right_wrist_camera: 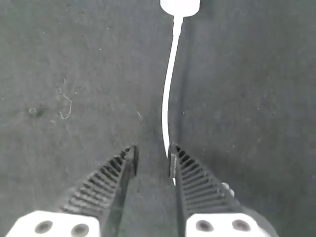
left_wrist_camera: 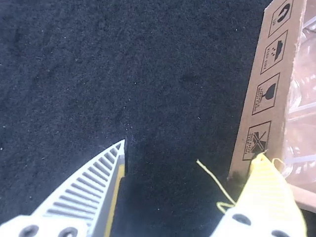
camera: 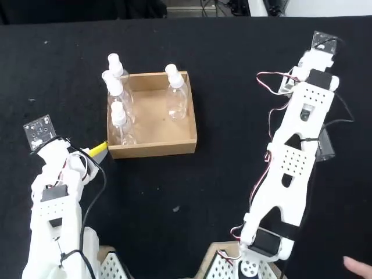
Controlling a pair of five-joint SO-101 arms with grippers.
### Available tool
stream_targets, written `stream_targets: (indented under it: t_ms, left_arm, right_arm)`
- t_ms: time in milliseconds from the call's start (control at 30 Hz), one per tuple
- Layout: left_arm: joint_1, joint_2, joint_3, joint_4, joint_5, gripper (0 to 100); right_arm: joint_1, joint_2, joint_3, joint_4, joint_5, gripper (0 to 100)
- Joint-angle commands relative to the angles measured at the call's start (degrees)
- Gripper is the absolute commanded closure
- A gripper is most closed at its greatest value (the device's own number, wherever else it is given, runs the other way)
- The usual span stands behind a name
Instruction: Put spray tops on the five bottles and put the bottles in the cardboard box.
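High view: cardboard box (camera: 152,148) left of centre on the counter (camera: 221,174), four capped bottles (camera: 177,99) standing in it | left gripper (camera: 96,151) just by the box's near-left corner, jaws spread wide | right wrist view: right gripper (right_wrist_camera: 153,148) jaws slightly apart, loose spray top (right_wrist_camera: 170,74) tube ending right beside one jaw

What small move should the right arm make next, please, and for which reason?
Probably close the right hand on the tube of the loose spray top. The top lies on the table, and the thin tube's end sits between the open fingers, close to one, so a short squeeze should catch it. The bottles in the cardboard box already carry tops.
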State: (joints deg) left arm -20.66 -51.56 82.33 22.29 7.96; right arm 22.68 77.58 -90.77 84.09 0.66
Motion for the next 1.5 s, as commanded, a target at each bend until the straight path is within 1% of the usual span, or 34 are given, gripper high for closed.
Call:
stream_targets:
  t_ms: [0,200,333,1200,1233,1300,1467]
  left_arm:
    - [1.01,-1.41,-0.48,-0.44,-0.26,71]
    - [1.01,-1.41,-0.48,-0.44,-0.26,71]
    - [1.01,-1.41,-0.48,-0.44,-0.26,71]
    - [1.01,-1.41,-0.4,-0.44,-0.26,71]
    - [1.01,-1.41,-0.4,-0.44,-0.26,71]
    - [1.01,-1.41,-0.4,-0.44,-0.26,71]
    - [1.01,-1.41,-0.4,-0.44,-0.26,71]
  right_arm:
    - [-0.09,-4.35,-0.92,-1.58,0.35,90.9]
    - [0.7,-4.53,-1.19,-2.02,0.44,90.9]
    - [1.23,-2.07,1.1,-5.54,0.44,90.9]
    - [1.67,2.86,-1.01,-5.63,0.09,91.5]
    - [1.76,2.77,-1.1,-5.63,0.09,93.0]
    - [2.46,2.59,-1.1,-5.8,0.09,99.3]
    - [3.52,2.59,-1.1,-5.45,0.09,98.8]
